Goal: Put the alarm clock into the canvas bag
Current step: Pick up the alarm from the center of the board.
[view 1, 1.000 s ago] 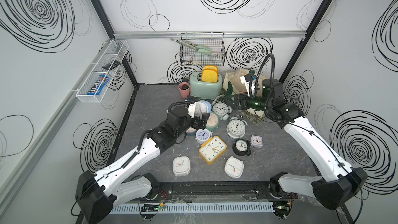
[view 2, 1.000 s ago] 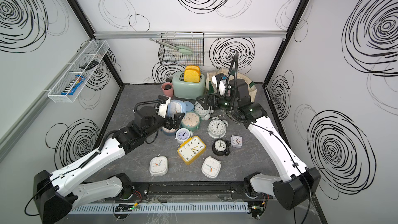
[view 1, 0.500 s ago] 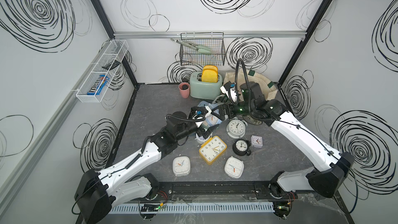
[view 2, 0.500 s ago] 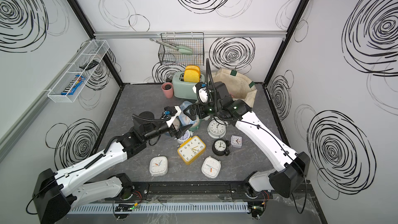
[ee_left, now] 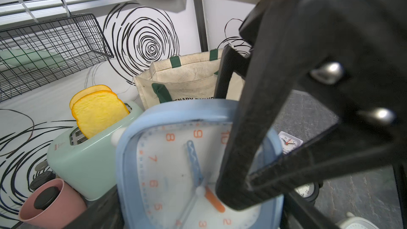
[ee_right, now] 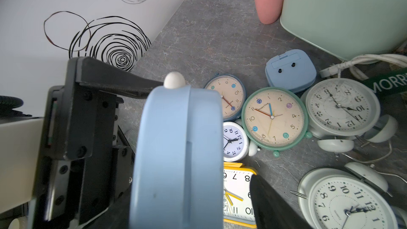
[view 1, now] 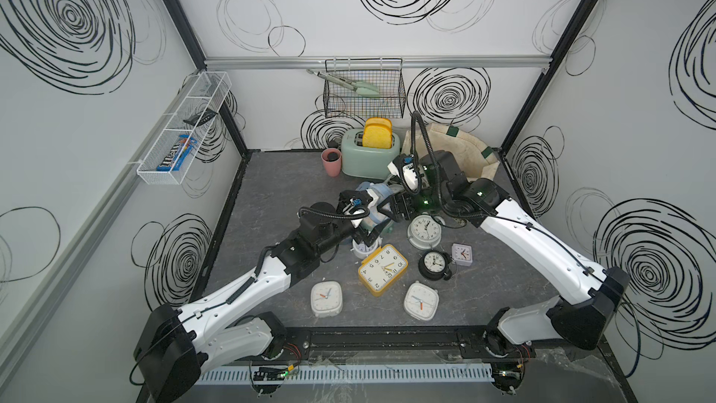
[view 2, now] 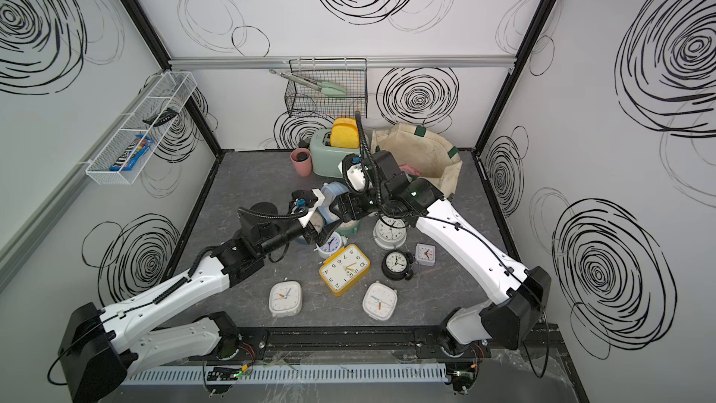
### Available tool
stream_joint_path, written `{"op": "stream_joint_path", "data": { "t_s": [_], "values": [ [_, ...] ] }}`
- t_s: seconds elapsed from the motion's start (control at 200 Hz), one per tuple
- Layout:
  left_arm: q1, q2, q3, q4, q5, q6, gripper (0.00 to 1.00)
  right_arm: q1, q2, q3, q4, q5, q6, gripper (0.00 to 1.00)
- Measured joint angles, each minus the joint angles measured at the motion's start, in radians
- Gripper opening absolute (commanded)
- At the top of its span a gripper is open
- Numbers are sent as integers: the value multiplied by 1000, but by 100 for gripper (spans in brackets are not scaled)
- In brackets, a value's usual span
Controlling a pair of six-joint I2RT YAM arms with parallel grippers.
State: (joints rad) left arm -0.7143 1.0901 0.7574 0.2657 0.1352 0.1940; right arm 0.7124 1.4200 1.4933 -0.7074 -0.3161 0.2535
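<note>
One counter (view 1: 279,195), everything else sits on or around it.

Counts, big to small:
- 1 canvas bag (view 1: 470,147): cream with green handles, standing open just beside the toaster (view 1: 368,160) on the right-arm side.
- 1 toaster, mint, with 2 toast slices (view 1: 377,135) in its slots.
- 1 wire basket (view 1: 364,98), black, on the wall above the toaster.
- 1 wire shelf (view 1: 182,129), white, on the left wall, well apart from the toaster.
- 12 alarm clocks by my count, 11 of them on the counter in front of the toaster:
  - yellow square (view 1: 382,268)
  - white twin-bell (view 1: 424,228)
  - another white twin-bell (ee_right: 341,109)
  - mint round (ee_right: 273,117)
  - blue-rimmed round (ee_right: 224,98)
  - black twin-bell (view 1: 434,263)
  - white square (view 1: 326,298)
  - another white square (view 1: 421,300)
  - blue square (ee_right: 290,71), face down
  - small white round (ee_right: 233,139)
  - small lilac square (view 1: 462,254)
- The 12th, the blue alarm clock (ee_left: 171,161), is in the air in front of the toaster, off the counter and outside the bag.
- 1 pink cup (view 1: 331,162), just beside the toaster, opposite the bag.

Pincers:
- The left pincer (ee_left: 198,194) has its jaws wide and grips the blue alarm clock across its sides.
- The right pincer (view 1: 388,210) has its jaws part-way in, straddling the same clock. One finger (ee_left: 240,150) lies across the face, the other behind the back. Can't tell if it's clamped.

Text:
- Bag print, partly hidden: "…ENARY EXH…"
- Handle strap (ee_right: 387,84): "MORRI…"
- Mint round: "HappyTime"
- Box (view 1: 172,157) in the shelf: "m&m's"
</note>
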Motion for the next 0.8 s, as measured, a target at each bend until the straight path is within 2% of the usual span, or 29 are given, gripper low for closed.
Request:
{"op": "stream_joint_path", "data": {
  "t_s": [0.265, 0.7, 0.8],
  "values": [
    [-14, 0, 0, 0, -25, 6, 100, 15, 3, 0, 1, 2, 11, 57],
    [-30, 0, -12, 14, -63, 15, 96, 6, 3, -4, 9, -19, 17, 15],
    [-30, 0, -14, 18, -65, 6, 96, -6, 0, -15, 17, -23, 8, 9]
  ]
}}
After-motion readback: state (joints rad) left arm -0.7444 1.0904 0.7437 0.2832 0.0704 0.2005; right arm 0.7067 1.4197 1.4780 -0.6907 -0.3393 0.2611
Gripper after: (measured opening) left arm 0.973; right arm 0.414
